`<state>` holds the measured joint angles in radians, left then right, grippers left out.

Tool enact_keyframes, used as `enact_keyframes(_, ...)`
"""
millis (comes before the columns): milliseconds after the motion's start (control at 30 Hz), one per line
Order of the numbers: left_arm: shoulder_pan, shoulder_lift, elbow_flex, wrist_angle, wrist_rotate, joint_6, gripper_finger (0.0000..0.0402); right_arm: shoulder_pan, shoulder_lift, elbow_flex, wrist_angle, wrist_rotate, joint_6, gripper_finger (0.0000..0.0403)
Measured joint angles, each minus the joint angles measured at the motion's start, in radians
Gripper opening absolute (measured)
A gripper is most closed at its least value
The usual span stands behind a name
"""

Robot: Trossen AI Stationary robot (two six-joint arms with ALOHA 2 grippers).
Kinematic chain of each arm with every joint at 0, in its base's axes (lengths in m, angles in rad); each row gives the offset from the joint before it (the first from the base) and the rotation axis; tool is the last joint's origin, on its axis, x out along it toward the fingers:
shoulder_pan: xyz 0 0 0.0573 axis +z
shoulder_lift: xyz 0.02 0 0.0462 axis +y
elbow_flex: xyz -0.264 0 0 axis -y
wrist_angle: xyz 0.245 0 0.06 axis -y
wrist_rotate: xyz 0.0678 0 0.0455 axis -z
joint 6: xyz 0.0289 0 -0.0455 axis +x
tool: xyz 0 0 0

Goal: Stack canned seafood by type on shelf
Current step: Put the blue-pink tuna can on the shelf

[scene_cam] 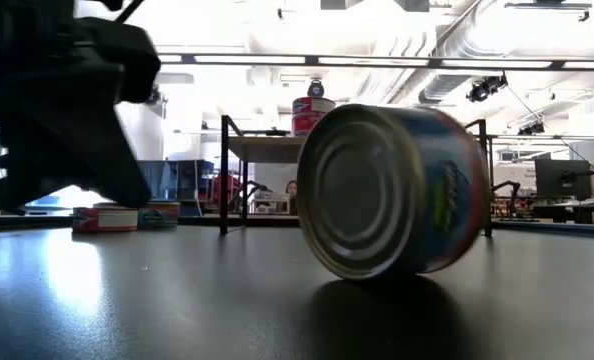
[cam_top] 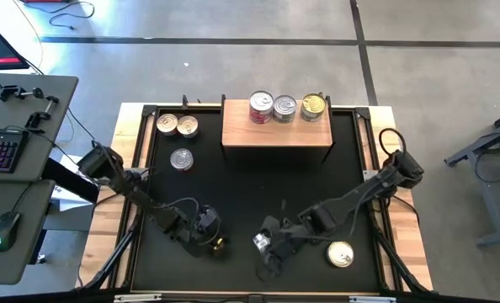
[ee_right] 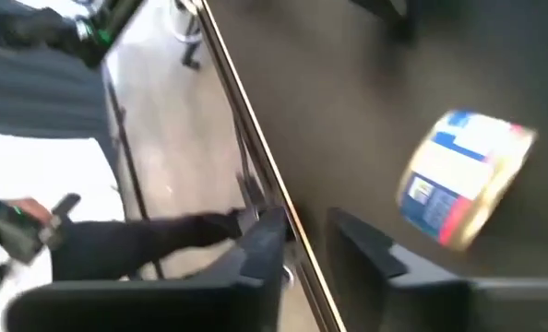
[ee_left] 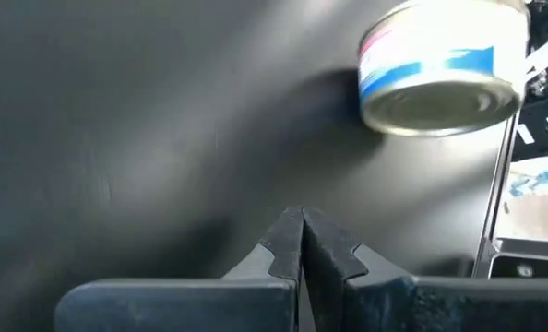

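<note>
**Tins on the black bench and the wooden shelf**

Three small round tins (cam_top: 178,135) sit far left on the black bench (cam_top: 250,189). The left hand (cam_top: 210,241) is pressed together. Several tins (cam_top: 287,108) stand on the light-brown wooden shelf (cam_top: 275,132). The right hand (cam_top: 265,244) is slightly apart beside a blue-labelled tin (ee_right: 465,177).

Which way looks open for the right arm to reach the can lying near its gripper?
Probably yes: the right gripper is beside the tilted can on bare black mat, nothing between them.
</note>
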<state>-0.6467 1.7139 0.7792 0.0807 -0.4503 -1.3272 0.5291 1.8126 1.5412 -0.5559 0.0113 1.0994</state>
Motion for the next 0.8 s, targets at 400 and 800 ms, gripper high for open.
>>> enact_keyframes(400, 0.006, 0.007, 0.000, 0.054, 0.052, -0.032, 0.0000, 0.163, 0.001, 0.000, -0.017, 0.121, 0.109, 0.0263)
enact_keyframes(800, 0.043, 0.007, 0.000, 0.105, 0.111, -0.032, 0.0000, 0.126, 0.055, 0.001, -0.043, 0.167, 0.198, 0.0303)
